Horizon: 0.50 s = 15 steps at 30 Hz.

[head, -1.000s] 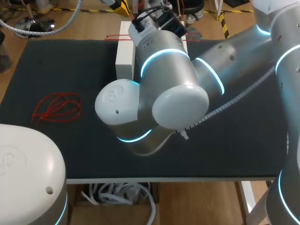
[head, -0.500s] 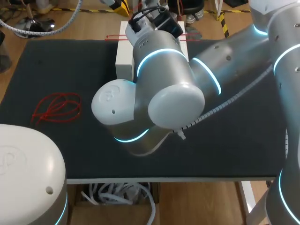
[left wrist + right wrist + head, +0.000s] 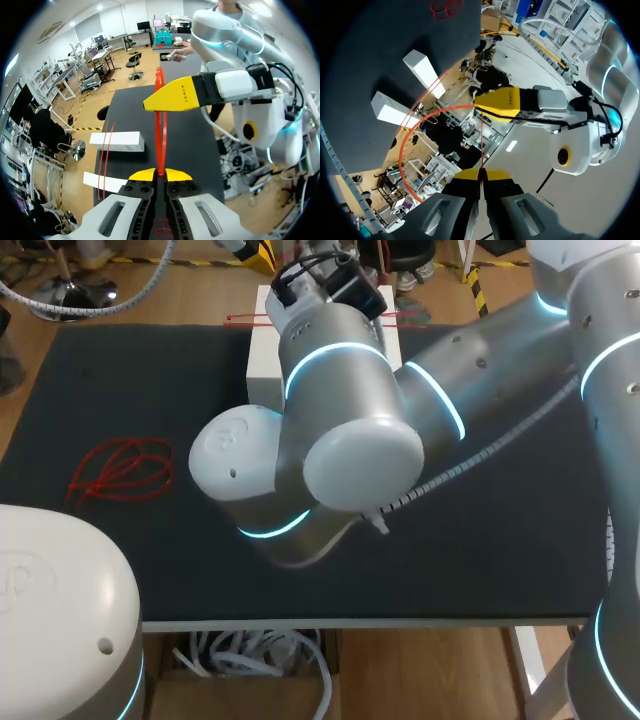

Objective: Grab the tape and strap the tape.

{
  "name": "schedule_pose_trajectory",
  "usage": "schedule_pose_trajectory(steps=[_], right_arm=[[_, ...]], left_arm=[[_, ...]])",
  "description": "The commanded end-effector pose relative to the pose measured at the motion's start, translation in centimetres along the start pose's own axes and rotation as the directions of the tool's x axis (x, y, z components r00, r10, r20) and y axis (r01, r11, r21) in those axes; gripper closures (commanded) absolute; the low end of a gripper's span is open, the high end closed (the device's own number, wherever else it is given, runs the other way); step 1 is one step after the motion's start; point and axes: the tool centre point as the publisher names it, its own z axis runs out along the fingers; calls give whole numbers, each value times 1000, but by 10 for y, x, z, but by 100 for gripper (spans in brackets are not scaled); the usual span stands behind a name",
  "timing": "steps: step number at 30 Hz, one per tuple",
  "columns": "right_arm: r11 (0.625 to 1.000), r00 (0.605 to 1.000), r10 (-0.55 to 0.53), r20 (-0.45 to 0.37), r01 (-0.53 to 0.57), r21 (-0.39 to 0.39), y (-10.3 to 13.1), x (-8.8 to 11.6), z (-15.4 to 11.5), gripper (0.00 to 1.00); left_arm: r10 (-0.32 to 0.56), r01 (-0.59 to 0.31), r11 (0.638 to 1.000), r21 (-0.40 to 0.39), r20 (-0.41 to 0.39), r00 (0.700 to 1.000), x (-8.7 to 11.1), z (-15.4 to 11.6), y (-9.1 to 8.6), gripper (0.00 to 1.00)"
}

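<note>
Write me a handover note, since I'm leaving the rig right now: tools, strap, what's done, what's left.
Left tool: shut on the red strap. Right tool: shut on the same strap, facing the left one, both raised off the table.
Strap bends into a loop between them. Spare straps lie bundled on the table's left; loose straps cross the white blocks.
Done: strap grabbed, looped. Left: probably pulling it tight.

A table [image 3: 520, 570] with a dark, matte top is filling most of the head view, and its pale front edge [image 3: 400, 622] is catching the light. Two white blocks are lying at its far side, both [image 3: 116, 141] on the dark top and reaching just past it. Soft, even light is falling across the surface.
</note>
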Motion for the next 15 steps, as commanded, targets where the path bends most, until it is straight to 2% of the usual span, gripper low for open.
schedule_pose_trajectory(steps=[1, 15], right_arm=[[1000, 1000, -18, 18, 19, -16, 1, -6, 4, 100], [999, 1000, -13, 0, 13, -36, 11, -2, -4, 100]], left_arm=[[-1, 1, 1000, -4, -2, 1000, 0, -1, -1, 100], [-1, 1, 1000, -4, -2, 1000, 0, -1, -1, 100]])
